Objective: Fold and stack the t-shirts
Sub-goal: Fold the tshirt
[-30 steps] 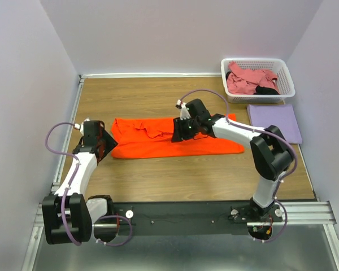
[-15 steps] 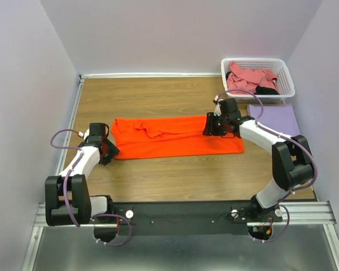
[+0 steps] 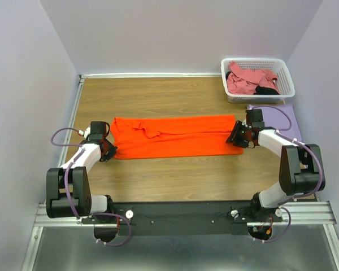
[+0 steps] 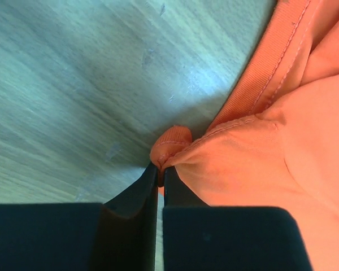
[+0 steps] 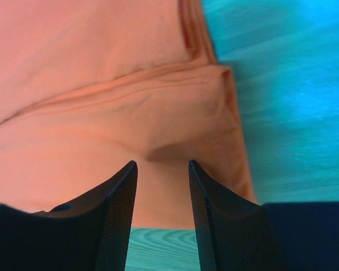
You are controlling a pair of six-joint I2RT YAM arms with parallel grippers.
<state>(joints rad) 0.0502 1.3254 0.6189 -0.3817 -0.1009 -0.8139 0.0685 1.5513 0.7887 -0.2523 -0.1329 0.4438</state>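
Gripping the ends of the bright orange cloth t-shirt (image 3: 175, 135) for its next fold: one end is taken, the other not yet.
It lies as a long flat band across the brown wooden table (image 3: 158, 96). The left gripper (image 4: 161, 175) is pinched together on a tuck at its left end. The right gripper (image 5: 161, 169) hangs with its jaws apart over the right hem. By my reading, the right jaws must next drop and close on that hem. No brand, label or writing can be read.
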